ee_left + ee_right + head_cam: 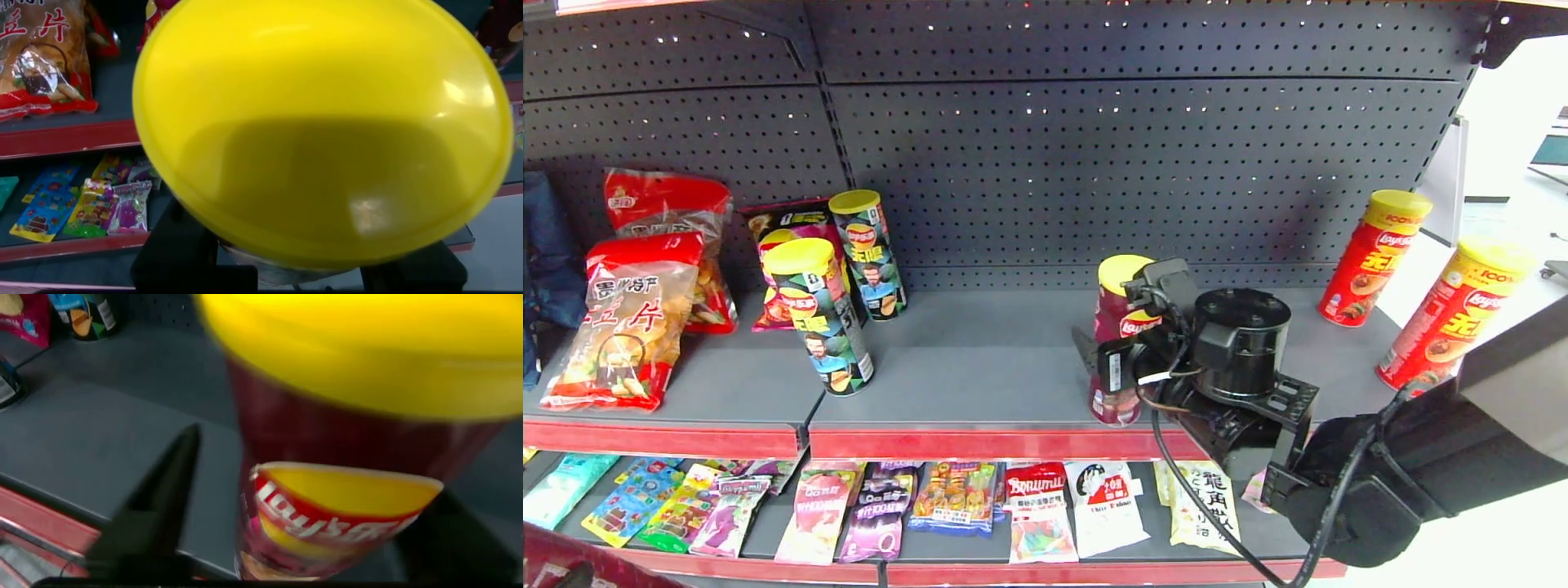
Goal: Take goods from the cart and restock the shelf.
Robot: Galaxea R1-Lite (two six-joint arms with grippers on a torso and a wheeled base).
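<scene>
A maroon chips can (1116, 327) with a yellow lid stands upright near the front edge of the grey shelf (980, 359). My right gripper (1112, 363) is open around its lower half. One finger (155, 514) sits a small gap off the can (327, 514), and the other is mostly hidden behind it. In the left wrist view, the yellow lid of another chips can (327, 131) sits close to the lens. My left gripper (310, 273) is shut on that can below the lid, held in the air in front of the shelves.
Two green-patterned cans (821, 327) (870, 253) and red snack bags (629, 318) stand on the shelf's left. Two red cans (1372, 257) (1450, 314) lean at its right end. Flat candy packets (956, 498) line the lower shelf. The shelf middle is bare.
</scene>
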